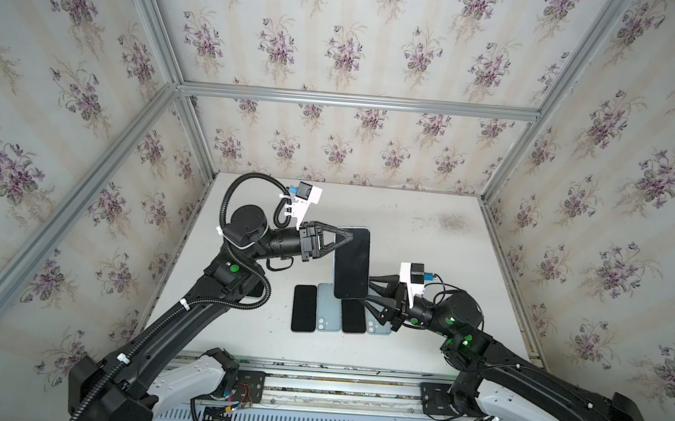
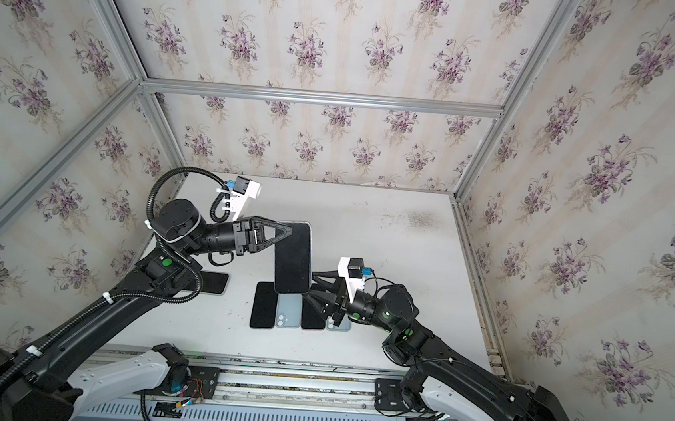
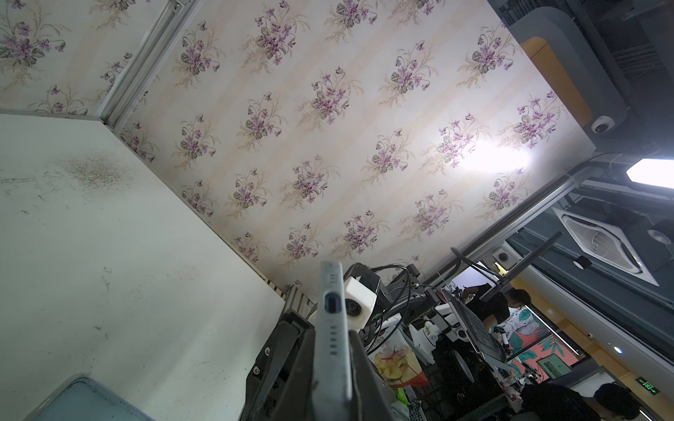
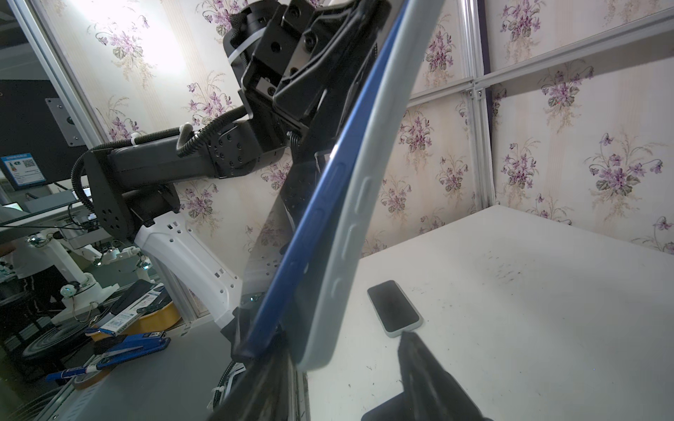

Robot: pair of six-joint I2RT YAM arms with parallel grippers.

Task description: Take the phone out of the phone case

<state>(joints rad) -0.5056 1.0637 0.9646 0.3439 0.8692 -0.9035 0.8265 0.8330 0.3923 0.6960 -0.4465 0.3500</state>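
Observation:
A phone [image 1: 352, 263] [image 2: 293, 257] in a pale grey-blue phone case hangs above the table, dark screen up, in both top views. My left gripper [image 1: 348, 237] [image 3: 333, 339] is shut on its far end, clamping the case edge [image 3: 330, 328] that has the port. The right wrist view shows the phone's blue edge [image 4: 328, 204] parted from the case [image 4: 361, 204] at the near end. My right gripper [image 1: 376, 293] [image 4: 343, 379] stands open astride that near corner. One finger lies by the blue edge; the other finger [image 4: 426, 371] is apart from the case.
On the white table [image 1: 449, 246], below the held phone, lies a row: black slab [image 1: 304, 308], pale blue back [image 1: 328, 308], black slab [image 1: 353, 317], pale blue back [image 1: 377, 327]. Another phone [image 2: 214, 283] [image 4: 394, 308] lies screen up under the left arm. Floral walls enclose three sides.

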